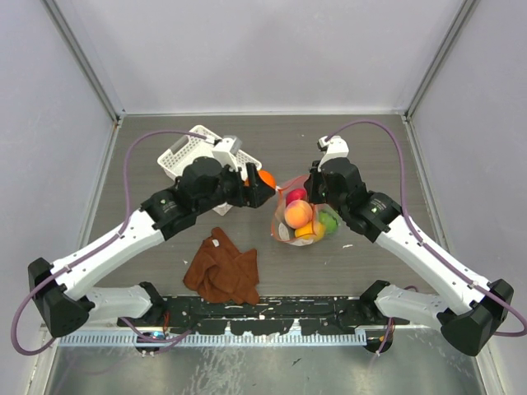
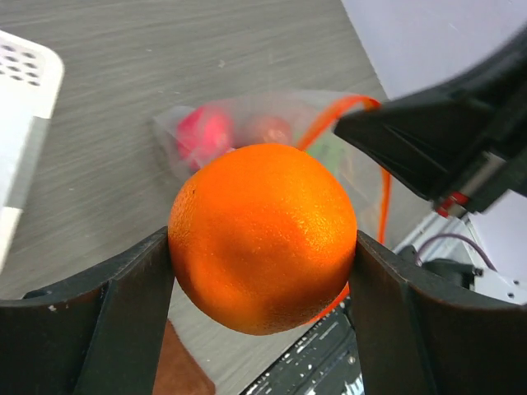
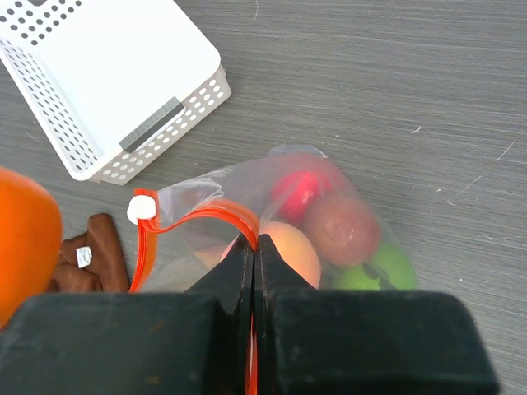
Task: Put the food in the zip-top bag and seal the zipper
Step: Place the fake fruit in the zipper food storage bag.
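Seen from my remote console, the white basket [image 1: 186, 153] sits toward the far-left corner of the desk and a brown cloth [image 1: 222, 268] lies crumpled near the near edge, both out of play. Just right of the basket, the left gripper [image 2: 263, 255] hangs above the desk with its jaws clamped on either side of the orange fruit [image 2: 263, 237], which looks to be the last piece of food outside the bag. It is held aimed at the bag's mouth, ready, I judge, to go in. At mid-desk the zip-top bag [image 3: 185, 247] slumps with a red fruit [image 3: 298, 191], a peach one [image 3: 290, 251], a dark one [image 3: 342, 229] and a green one [image 3: 383, 267] already inside. On the right, the right gripper [image 3: 254, 247] has its fingers pressed together on the bag's upper lip at the zipper [image 3: 198, 212], lifting that edge so the mouth gapes toward the incoming orange. The zipper is not yet sealed, and its white slider [image 3: 142, 207] is parked at the strip's end.
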`<state>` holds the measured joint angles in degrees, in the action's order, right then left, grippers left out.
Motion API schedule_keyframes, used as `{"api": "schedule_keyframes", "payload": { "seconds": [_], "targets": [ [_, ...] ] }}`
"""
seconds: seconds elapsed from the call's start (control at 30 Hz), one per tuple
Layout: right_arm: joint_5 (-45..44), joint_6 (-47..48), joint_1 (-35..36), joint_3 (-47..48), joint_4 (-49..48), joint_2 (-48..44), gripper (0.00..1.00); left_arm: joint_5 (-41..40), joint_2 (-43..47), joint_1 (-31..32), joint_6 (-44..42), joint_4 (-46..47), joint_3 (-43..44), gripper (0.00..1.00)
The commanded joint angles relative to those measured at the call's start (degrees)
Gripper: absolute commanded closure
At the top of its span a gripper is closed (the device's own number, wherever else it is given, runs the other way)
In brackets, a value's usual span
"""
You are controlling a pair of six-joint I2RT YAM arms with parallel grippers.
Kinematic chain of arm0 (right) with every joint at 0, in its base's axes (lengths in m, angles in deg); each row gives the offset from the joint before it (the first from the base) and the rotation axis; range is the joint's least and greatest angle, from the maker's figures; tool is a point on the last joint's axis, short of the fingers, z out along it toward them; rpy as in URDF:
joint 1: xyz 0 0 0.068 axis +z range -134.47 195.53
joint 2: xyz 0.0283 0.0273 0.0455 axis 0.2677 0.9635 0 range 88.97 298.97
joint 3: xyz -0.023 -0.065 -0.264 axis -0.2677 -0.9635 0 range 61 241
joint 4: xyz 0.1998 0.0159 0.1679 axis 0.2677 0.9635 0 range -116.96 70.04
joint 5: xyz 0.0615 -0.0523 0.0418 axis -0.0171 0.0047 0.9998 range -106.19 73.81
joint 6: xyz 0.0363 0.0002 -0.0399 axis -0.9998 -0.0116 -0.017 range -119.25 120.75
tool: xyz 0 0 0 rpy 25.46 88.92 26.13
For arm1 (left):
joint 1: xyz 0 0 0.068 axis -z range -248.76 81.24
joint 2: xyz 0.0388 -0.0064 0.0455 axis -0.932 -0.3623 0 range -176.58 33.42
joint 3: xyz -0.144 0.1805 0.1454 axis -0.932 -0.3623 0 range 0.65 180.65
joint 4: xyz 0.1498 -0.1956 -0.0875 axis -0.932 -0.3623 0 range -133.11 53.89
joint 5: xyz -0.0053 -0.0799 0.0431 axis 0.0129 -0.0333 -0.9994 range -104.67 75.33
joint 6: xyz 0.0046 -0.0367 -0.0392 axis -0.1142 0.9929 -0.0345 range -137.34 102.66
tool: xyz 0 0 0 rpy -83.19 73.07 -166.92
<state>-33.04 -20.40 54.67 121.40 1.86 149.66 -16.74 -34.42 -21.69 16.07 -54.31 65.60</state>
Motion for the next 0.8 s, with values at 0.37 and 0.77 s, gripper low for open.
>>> {"api": "schedule_keyframes", "payload": {
  "seconds": [0.37,0.77],
  "targets": [
    [2.3,-1.3,-0.3,0.3,-3.8,-2.0,1.0,-5.5,-6.0,13.1,-1.0,12.8,-0.2,0.52],
    [3.5,-1.4,-0.2,0.0,-4.3,-2.6,1.0,-8.2,-13.1,15.4,-0.4,12.1,1.5,0.35]
  ]
}}
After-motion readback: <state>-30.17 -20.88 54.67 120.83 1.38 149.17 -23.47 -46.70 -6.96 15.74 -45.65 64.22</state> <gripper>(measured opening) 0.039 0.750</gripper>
